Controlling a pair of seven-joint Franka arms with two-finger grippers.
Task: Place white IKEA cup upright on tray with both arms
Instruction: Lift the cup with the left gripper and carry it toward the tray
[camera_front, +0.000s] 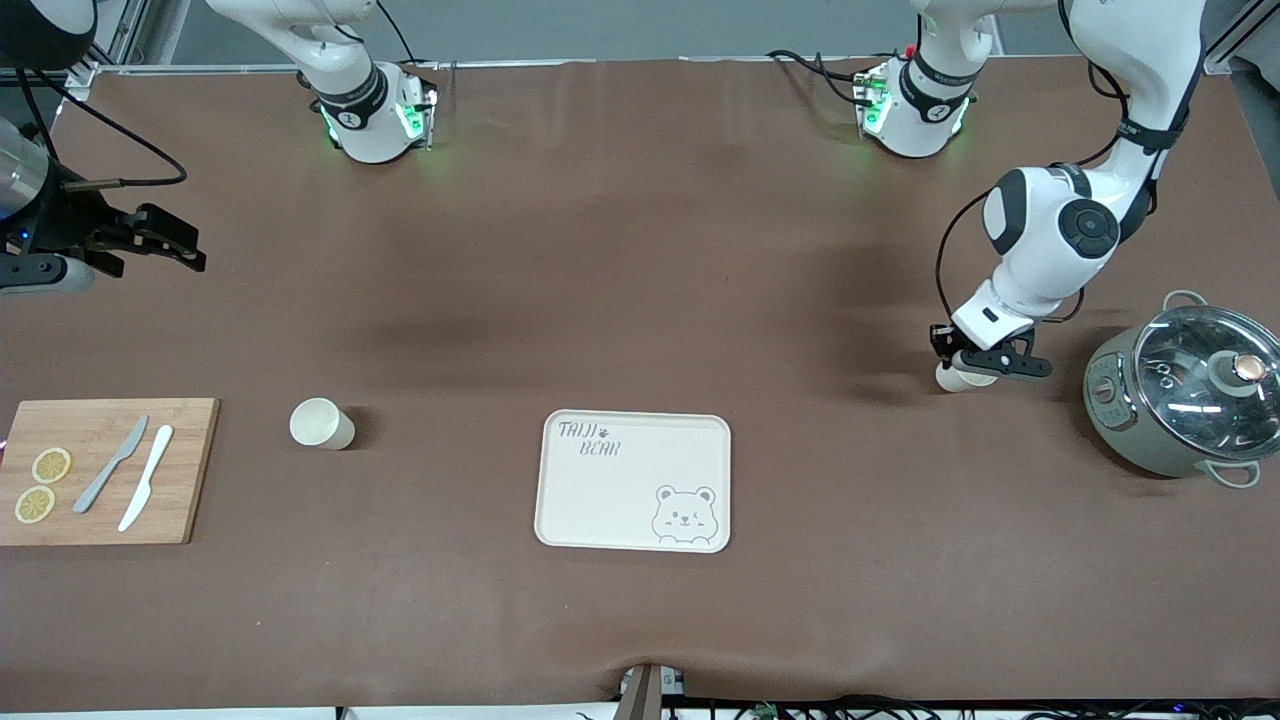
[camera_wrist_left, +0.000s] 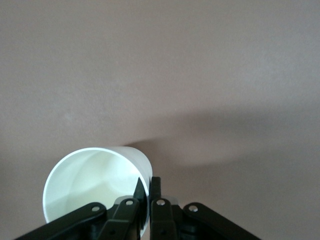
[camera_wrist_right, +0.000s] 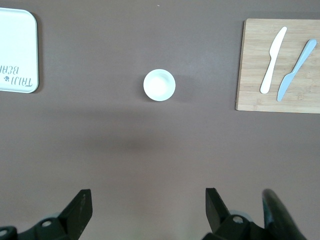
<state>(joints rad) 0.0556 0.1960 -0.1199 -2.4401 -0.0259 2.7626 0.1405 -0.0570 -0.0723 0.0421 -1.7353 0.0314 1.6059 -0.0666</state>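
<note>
Brown desk (camera_front: 640, 300): left pincer (camera_front: 985, 365) clamps rim of upright cup (camera_wrist_left: 95, 187), ready for lift toward tray (camera_front: 600, 500); right pincer (camera_front: 150, 240) spread empty, waiting near second cup (camera_front: 320, 423).

White jointed arms (camera_front: 1040, 240), black bands, cables, black claws, green-lit bases

Cup (camera_front: 962, 378) by the pot (camera_front: 1180, 400) mostly hidden under left gripper (camera_front: 990, 362) in front view; lower rim cut off in left wrist view. Pot clipped at frame edge. Right arm mostly out of frame. Lemon slices (camera_front: 43, 484) too small for detail. Tray (camera_wrist_right: 15, 50) half cut off in right wrist view.
</note>
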